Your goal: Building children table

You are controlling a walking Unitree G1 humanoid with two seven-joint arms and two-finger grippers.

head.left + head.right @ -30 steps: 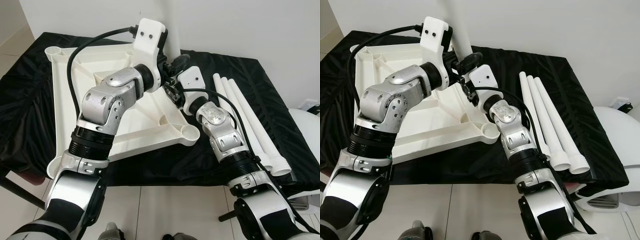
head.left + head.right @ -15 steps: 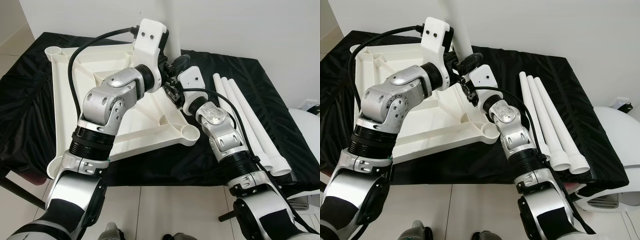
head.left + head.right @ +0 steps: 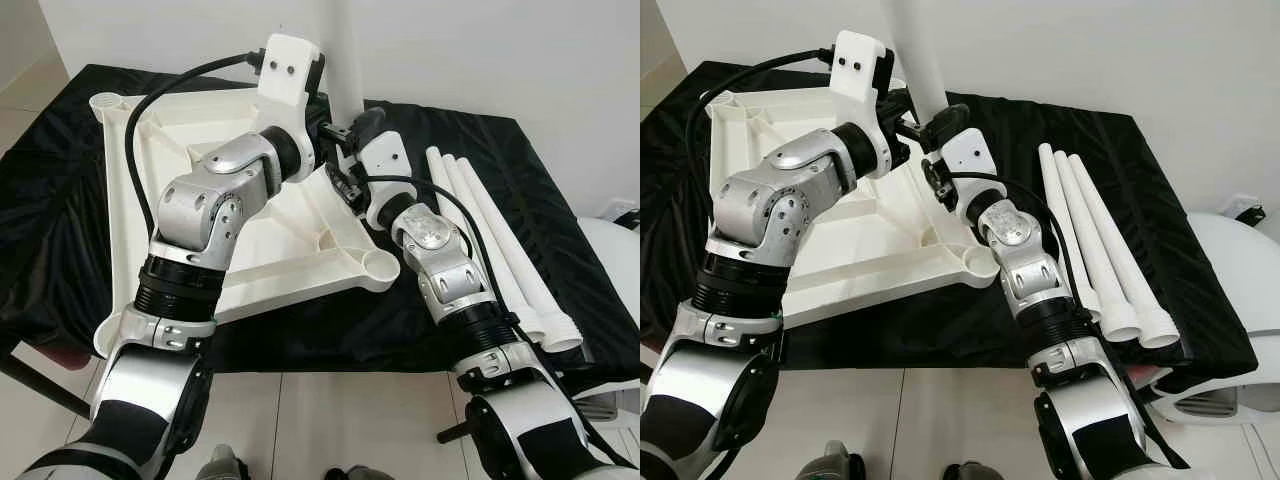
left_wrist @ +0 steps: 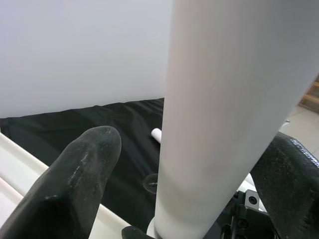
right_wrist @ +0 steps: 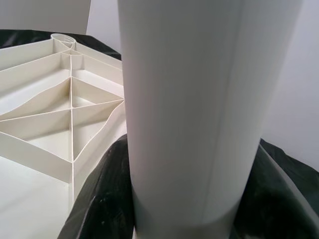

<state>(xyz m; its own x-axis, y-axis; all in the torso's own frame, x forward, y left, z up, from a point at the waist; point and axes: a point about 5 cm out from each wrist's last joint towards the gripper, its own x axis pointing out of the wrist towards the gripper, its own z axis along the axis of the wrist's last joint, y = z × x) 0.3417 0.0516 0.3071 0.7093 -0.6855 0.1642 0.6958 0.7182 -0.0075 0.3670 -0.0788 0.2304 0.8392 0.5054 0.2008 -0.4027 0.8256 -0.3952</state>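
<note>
A white plastic table leg [image 3: 917, 60], a long smooth tube, is held upright in the air by the right side of an upturned white plastic tabletop [image 3: 250, 235] with moulded ribs, which lies underside-up on a counter [image 3: 60, 250] draped in black cloth. The leg's long axis runs straight up, out of the top of the head views, and its foot hangs free, not in a socket (the foot itself is hidden behind the wrists).

Both grippers meet at the lower part of this leg. The left gripper [image 4: 164, 164] reaches in from the robot's left with its elbow raised and bent over the tabletop; its two black fingers [image 4: 79, 179] stand apart, one on each side of the tube, and whether they press on it cannot be told. The right gripper [image 3: 941, 160] comes up from the near right, forearm angled across the tabletop's edge, hard against the leg; its two black fingers are closed on the tube, one on each side.

Three more white tube legs [image 3: 500, 240] lie side by side on the cloth to the right, nearer the right arm
</note>
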